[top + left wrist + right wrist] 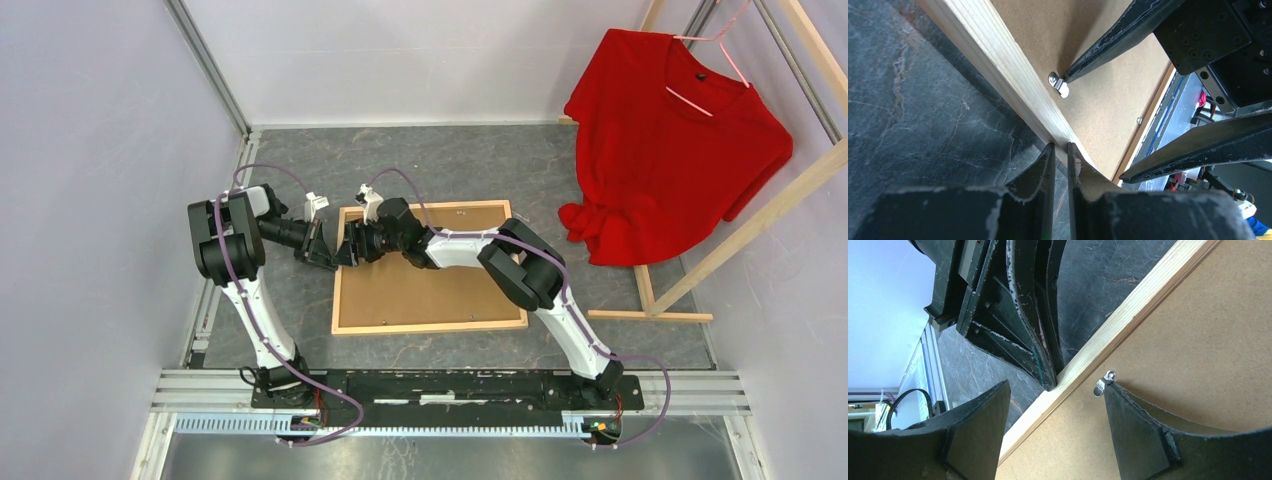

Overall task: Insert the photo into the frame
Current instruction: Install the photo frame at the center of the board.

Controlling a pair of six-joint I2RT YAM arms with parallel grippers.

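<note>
Closest to the L wrist cam is my left gripper: its fingers are almost together, only a thin slit btw. them, w/ nothing seen inside. The tips touch the outer edge of the left short rail of the frame. It lies flat on the grey stone-pattern table, brown fibreboard back facing up. Its long axis runs left-right in the top cam, approx. parallel to the near table edge.

My right gripper reaches across the board to the same rail and is wide open, holding nothing. One fingertip touches a small metal turn clip on the back, just beside the rail. The other finger hangs over the table side of the rail. Both grippers meet tip to tip there, v. close.

At far right stands a wooden rack w/ a red T-shirt on a pink hanger. The rack's floor beam lies near the frame's right end, not touching it.
</note>
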